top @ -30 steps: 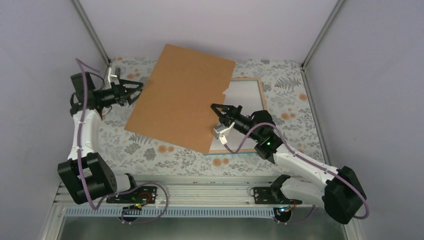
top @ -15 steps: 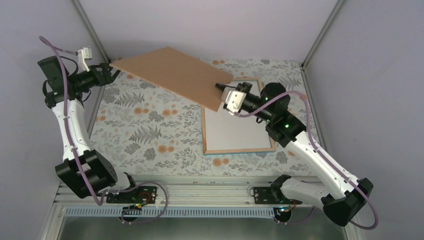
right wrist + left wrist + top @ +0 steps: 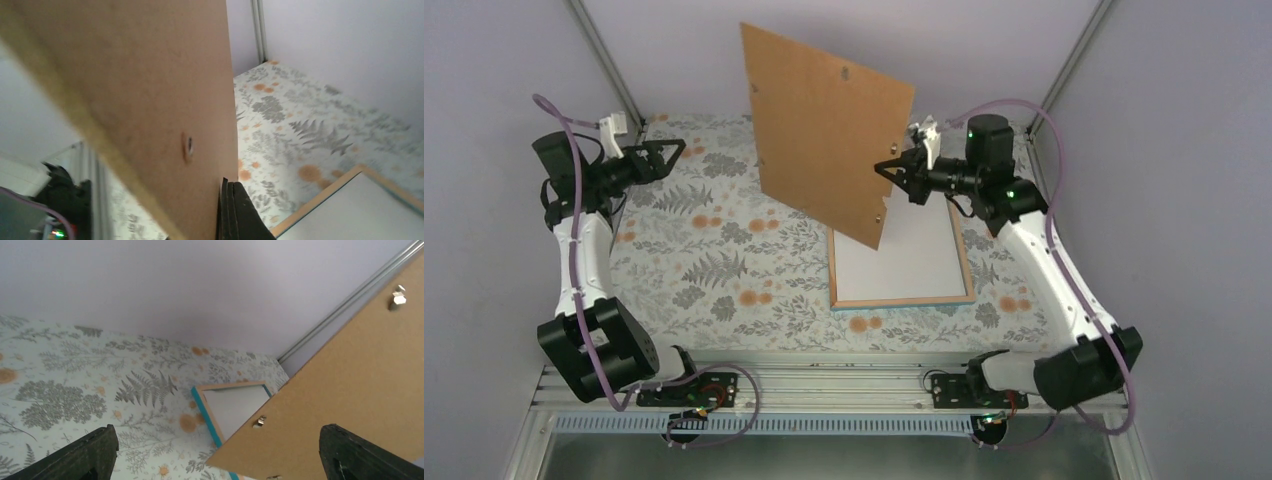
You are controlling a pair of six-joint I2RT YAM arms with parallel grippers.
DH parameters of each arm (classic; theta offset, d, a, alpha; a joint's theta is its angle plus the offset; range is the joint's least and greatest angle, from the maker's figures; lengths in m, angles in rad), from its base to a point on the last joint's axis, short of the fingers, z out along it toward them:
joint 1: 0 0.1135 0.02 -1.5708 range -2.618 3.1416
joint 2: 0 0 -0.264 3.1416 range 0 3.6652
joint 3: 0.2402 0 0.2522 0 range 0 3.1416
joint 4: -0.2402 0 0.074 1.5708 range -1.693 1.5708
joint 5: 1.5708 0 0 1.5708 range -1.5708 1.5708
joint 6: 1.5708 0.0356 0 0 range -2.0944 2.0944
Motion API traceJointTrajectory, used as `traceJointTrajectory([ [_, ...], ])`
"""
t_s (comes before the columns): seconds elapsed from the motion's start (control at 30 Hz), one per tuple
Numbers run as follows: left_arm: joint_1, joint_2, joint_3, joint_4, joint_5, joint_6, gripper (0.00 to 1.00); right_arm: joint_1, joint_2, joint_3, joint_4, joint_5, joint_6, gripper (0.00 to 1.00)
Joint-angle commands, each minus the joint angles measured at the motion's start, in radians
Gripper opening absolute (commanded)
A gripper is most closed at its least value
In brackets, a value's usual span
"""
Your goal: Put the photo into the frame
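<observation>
Your left gripper (image 3: 668,153) now free, jaws wide; right gripper (image 3: 887,170) alone pinches backing board (image 3: 829,130), swung upright, so frame (image 3: 902,300) lies uncovered.

The left gripper (image 3: 217,440) holds its dark fingers (image 3: 95,455) spread wide. Straight ahead, the frame (image 3: 230,386) lies pale wood up on a flowered tablecloth (image 3: 75,375). Ahead to the right, a tilted brown board (image 3: 350,390) with metal clips (image 3: 258,422) overlaps it.

backing board (image 3: 829,125) upright mid-table (image 3: 694,255), frame (image 3: 904,299) flat on table below its right edge
</observation>
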Motion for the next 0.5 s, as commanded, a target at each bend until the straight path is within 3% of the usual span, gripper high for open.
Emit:
traceJointTrajectory([
  [0.0, -0.047, -0.020, -0.037, 0.028, -0.013, 0.030, 1.00, -0.102, 0.096, 0.075, 0.003, -0.361, 0.260, 0.03],
  [0.27, -0.182, -0.028, -0.076, -0.067, 0.043, 0.218, 1.00, -0.175, 0.143, 0.036, -0.087, -0.545, 0.223, 0.04],
  [0.47, -0.336, -0.014, -0.046, -0.326, 0.120, 0.545, 0.94, -0.224, 0.134, -0.037, -0.192, -0.663, 0.113, 0.04],
])
